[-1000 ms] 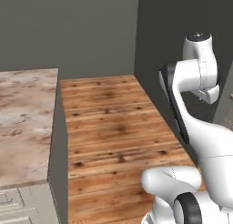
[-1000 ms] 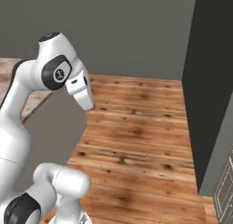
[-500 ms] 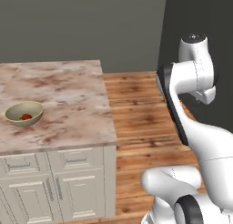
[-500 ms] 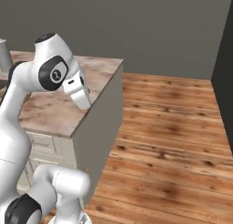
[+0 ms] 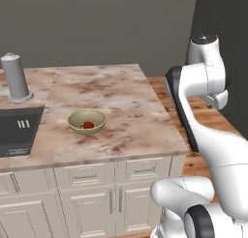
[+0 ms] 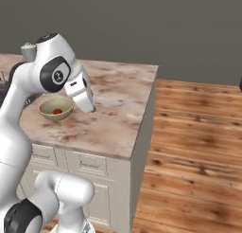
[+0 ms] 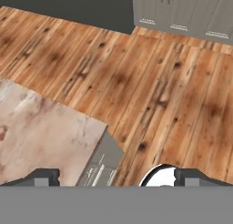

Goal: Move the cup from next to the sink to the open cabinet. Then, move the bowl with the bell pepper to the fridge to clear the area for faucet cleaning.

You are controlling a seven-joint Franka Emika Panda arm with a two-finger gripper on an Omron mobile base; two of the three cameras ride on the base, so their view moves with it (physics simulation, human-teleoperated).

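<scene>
An olive bowl (image 5: pixel 86 121) with a red bell pepper (image 5: pixel 88 125) in it sits on the marble island counter (image 5: pixel 131 126), to the right of the dark sink (image 5: pixel 14 130). The right base view shows the bowl (image 6: pixel 56 108) just left of my hand. My gripper (image 6: pixel 90 107) hangs in front of the counter's right part, pointing down. In the hand view the gripper (image 7: pixel 118 177) is open, its fingertips (image 7: pixel 43 176) wide apart with nothing between them. The cup is out of view.
A tall grey cylinder (image 5: pixel 16 77) stands behind the sink. Wooden floor (image 6: pixel 198 132) stretches to the right of the island. Cream cabinet doors (image 5: pixel 92 203) front the island below the counter. Grey cabinets (image 7: pixel 182 11) show across the floor in the hand view.
The whole picture has shifted: the camera swung from bare floor to the island, bringing bowl and sink into sight. The arm's pose looks unchanged.
</scene>
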